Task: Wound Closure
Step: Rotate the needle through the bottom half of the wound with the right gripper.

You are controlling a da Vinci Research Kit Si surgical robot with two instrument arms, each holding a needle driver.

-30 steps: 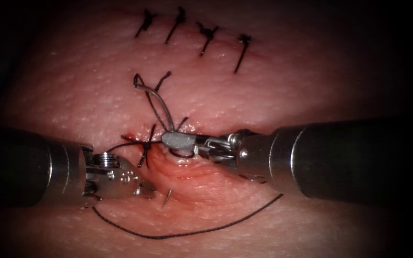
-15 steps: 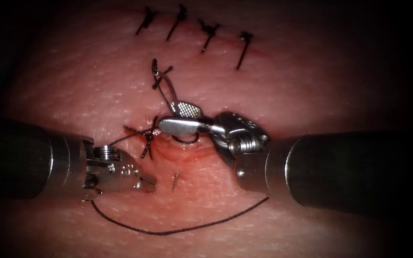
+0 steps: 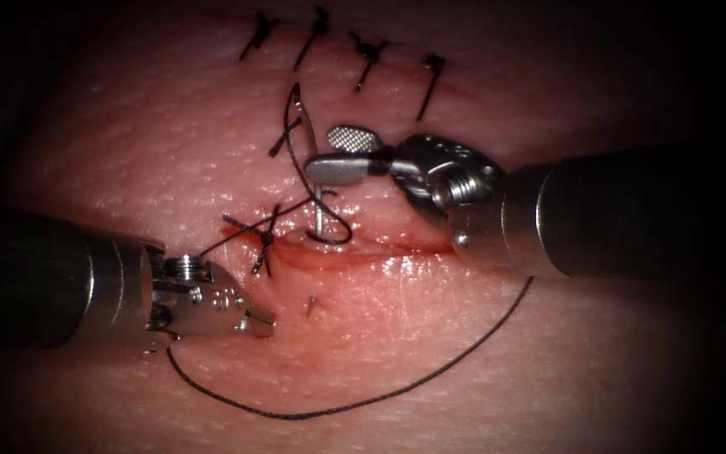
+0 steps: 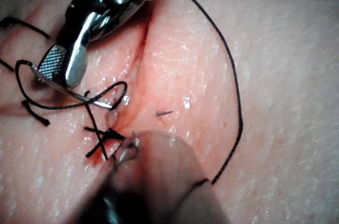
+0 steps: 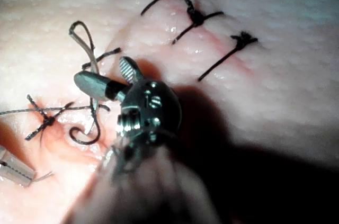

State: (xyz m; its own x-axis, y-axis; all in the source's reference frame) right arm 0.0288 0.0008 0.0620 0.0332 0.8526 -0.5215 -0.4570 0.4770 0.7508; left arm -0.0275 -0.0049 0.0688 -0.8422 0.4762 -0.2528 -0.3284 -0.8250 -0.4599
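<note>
- Pink tissue [image 3: 548,353] lies under both tools; we count four tied stitches [image 3: 361,57] in a row along the far, closed stretch of the cut [image 3: 397,250].
- One more knotted stitch [image 3: 264,240] sits at the left end of the stretch that gapes open, wet with red fluid [image 3: 321,256].
- Right tool [image 3: 339,153]: jaws apart, holding nothing, beside the needle's upper part.
- Needle [image 3: 317,210]: standing in the tissue at the cut; a small point [image 3: 311,306] shows on the near side.
- Left tool [image 3: 254,324]: we cannot tell its jaw state. Thread [image 3: 338,409] trails loose.
- Judgement: partly closed.
</note>
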